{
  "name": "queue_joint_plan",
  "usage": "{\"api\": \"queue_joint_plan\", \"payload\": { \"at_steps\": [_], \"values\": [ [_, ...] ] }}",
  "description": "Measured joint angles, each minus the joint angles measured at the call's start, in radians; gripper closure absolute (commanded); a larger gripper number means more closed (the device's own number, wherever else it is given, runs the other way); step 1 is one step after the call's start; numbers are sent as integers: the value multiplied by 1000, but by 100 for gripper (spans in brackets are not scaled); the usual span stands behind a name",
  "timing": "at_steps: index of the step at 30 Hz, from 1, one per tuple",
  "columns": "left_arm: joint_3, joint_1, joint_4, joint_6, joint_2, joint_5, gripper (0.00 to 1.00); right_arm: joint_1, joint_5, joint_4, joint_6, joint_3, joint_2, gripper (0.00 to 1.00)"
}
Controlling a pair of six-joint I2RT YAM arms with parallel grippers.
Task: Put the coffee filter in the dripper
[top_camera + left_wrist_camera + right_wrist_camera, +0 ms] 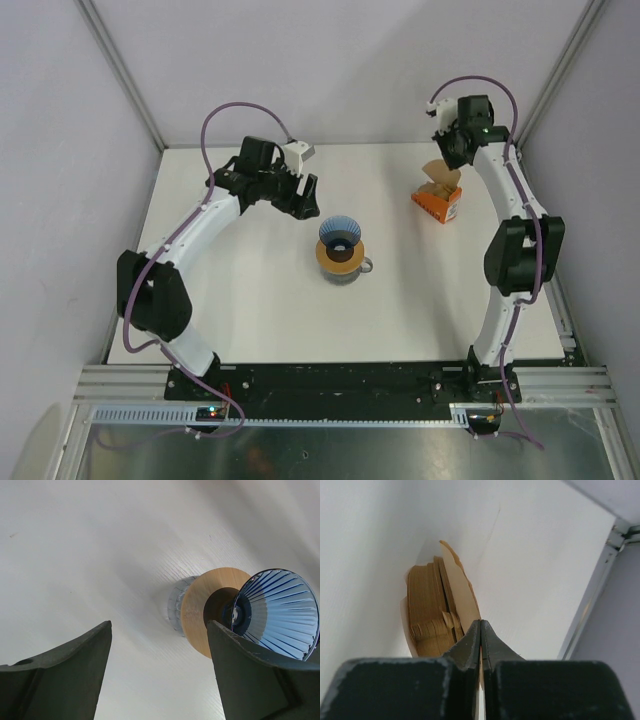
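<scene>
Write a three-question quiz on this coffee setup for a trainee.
1. True or false: the left hand is shut.
2. What does the dripper rest on? A) a wooden ring B) a saucer C) a metal stand
3. What is the right hand pinching?

Key: 1. False, it is open. 2. A. 3. A coffee filter, at the stack in the orange box.
</scene>
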Motion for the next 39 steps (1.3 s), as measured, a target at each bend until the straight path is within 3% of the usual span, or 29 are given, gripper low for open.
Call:
{"api": "queue_joint_plan", "payload": {
  "at_steps": [17, 25, 32, 39],
  "values": [
    [0, 0, 0, 1, 0, 0, 19, 3, -29, 41, 12, 0, -109, 100],
    [0, 6, 0, 10, -1, -5, 18, 42, -88, 95, 39, 0, -249, 100],
    [10, 15, -18, 42, -29, -21, 17, 120, -187, 142, 38, -27, -414, 100],
    [69, 19, -94, 118, -134, 36, 16, 247, -402, 153, 3, -206, -605, 100]
  ]
}}
